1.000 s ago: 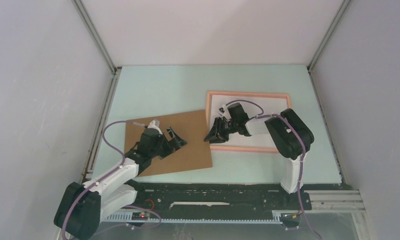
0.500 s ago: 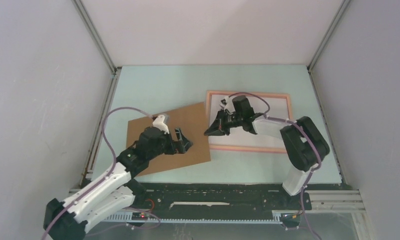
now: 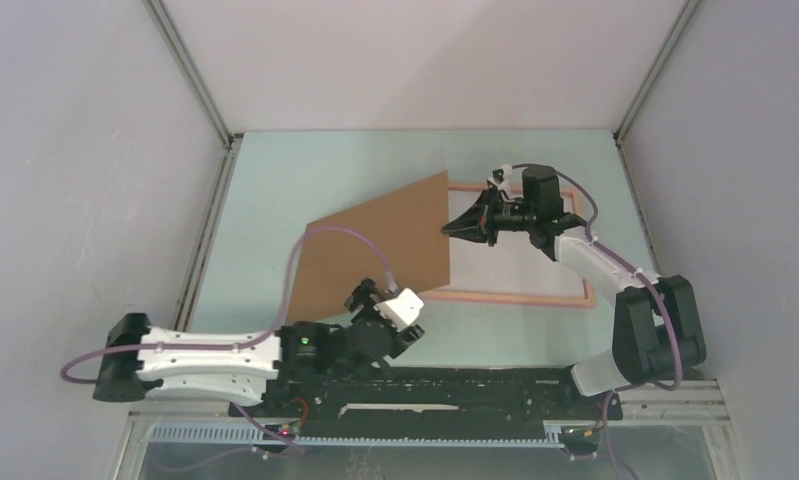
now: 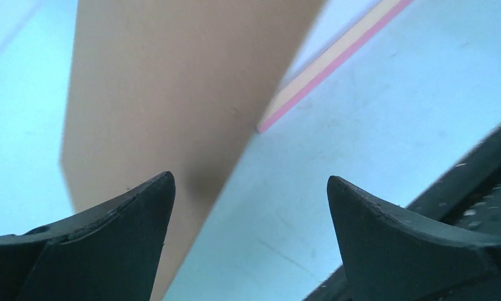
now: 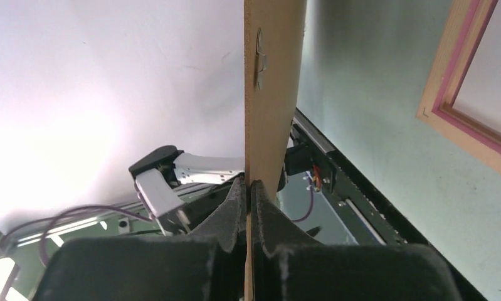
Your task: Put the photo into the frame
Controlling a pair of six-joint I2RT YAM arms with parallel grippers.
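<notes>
- Over the left side of the frame (image 3: 535, 298), the right end effector (image 3: 470, 225) is closed tight on one edge of the brown cardboard sheet (image 3: 375, 240) and holds that side up from the table (image 3: 305, 180).
- From there the sheet slopes down to the left of the frame, and in the top view it hides the frame's left rim.
- Inside the frame lies the photo (image 3: 520, 265), flat, with only its white side showing.
- Close to the frame's near left corner, the left end effector (image 3: 375, 300) stands with its fingers wide apart and grips nothing; the cardboard's near edge is just in front of it.
</notes>
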